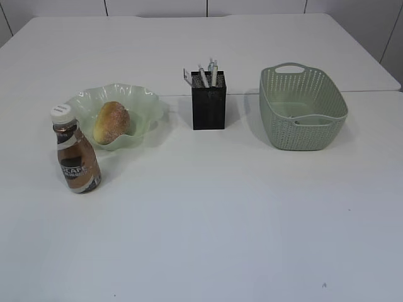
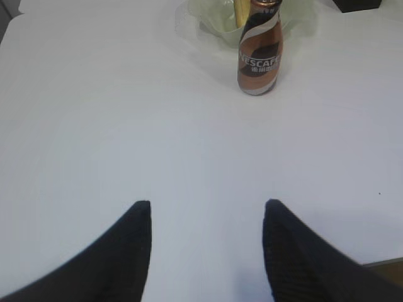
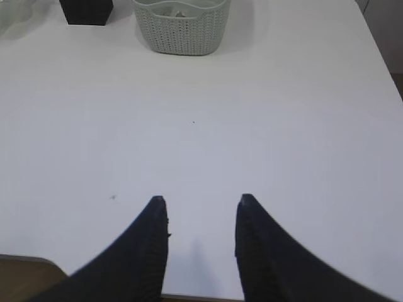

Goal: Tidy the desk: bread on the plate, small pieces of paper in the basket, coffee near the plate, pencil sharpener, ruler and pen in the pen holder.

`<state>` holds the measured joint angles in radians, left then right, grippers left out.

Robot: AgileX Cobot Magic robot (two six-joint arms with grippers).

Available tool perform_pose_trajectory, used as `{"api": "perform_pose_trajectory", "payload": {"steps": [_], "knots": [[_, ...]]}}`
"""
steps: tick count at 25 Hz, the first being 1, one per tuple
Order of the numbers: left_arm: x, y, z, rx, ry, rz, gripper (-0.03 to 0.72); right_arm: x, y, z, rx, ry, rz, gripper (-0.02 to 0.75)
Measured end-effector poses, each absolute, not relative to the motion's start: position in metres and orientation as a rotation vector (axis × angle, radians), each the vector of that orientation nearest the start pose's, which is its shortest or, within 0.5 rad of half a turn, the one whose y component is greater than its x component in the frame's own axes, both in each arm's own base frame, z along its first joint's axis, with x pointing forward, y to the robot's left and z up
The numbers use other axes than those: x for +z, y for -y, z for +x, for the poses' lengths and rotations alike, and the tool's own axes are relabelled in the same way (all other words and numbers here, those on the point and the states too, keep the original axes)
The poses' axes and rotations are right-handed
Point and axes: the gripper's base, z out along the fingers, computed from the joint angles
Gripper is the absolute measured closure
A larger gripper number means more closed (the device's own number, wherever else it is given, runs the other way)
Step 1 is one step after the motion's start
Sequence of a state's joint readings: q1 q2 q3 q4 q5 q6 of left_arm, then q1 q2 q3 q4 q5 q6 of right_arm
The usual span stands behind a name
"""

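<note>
Bread (image 1: 112, 122) sitting on plate (image 1: 141, 100), coffee (image 1: 75, 155) standing beside it; left gripper (image 2: 206, 217) and right gripper (image 3: 200, 211) both hovering spread over desk (image 1: 227, 207), gripping nothing

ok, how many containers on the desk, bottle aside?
3. The plate at left holds the bread; the pen holder stands mid-desk; the basket sits at right. None seems hidden.

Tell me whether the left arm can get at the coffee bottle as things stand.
Probably yes. The left pincer is open and empty, with only bare desk between it and the upright coffee bottle. The plate sits just behind the bottle, not in the way.
</note>
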<state>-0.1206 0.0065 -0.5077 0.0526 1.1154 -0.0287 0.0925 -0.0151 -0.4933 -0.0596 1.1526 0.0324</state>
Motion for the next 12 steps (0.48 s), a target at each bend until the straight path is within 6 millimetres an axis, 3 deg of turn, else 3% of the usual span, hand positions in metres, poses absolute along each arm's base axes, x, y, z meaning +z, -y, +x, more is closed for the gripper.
{"api": "perform_pose_trajectory", "payload": {"steps": [12], "knots": [[0.275, -0.0051, -0.0066, -0.024, -2.095, 0.088, 0.287, 0.2682, 0.0059, -0.0102, -0.011, -2.126, -0.043, 0.438]]}}
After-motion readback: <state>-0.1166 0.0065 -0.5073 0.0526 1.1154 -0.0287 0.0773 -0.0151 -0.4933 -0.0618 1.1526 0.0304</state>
